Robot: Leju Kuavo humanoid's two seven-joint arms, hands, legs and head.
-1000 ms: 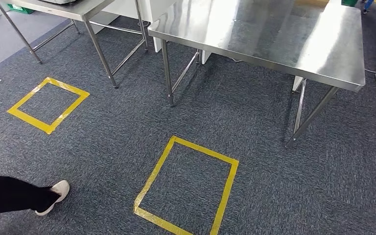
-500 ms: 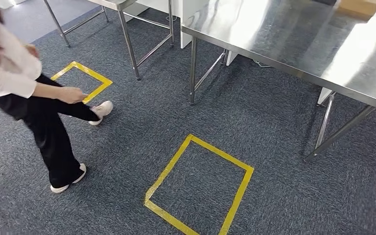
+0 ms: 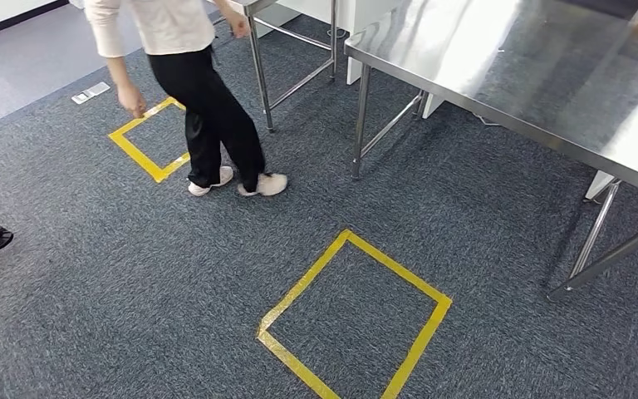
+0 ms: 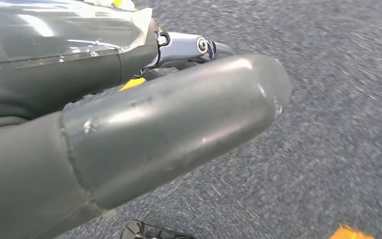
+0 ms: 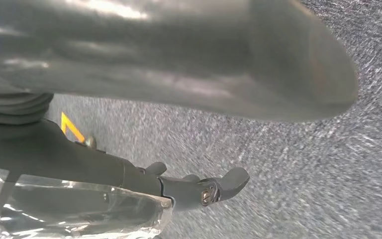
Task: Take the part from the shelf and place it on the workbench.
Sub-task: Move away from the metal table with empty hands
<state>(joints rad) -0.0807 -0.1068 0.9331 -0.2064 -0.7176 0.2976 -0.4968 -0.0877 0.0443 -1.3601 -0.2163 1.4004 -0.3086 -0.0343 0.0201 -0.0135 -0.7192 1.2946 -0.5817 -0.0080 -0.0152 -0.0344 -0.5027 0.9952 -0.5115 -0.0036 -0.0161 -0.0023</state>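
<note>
Two hands hang low over the grey carpet (image 3: 91, 291), and neither gives away its grasp: the left hand (image 4: 144, 119) shows a thick grey thumb across its wrist view with dark fingers (image 4: 189, 47) behind it, and the right hand (image 5: 154, 74) shows the same, its fingers (image 5: 214, 189) extended past the palm. A clear glossy film (image 4: 64, 30) lies against the fingers on the left, and a like film (image 5: 79, 209) on the right. Whether that is wrapping round the part or a cover on the hand, I cannot tell, so I cannot say whether either hand is gripping anything, nor where the part lies. The steel workbench (image 3: 498, 58) stands ahead and to the robot's right, its near edge running closer toward the near right, its near left corner closest to the yellow tape square (image 3: 303, 283) on the floor. From that lie I judge the right arm nearer to the bench top than the left. A person (image 3: 208, 108) walks ahead on the left, beside the leg of a second table (image 3: 259, 75), well apart from the workbench's near edge.
</note>
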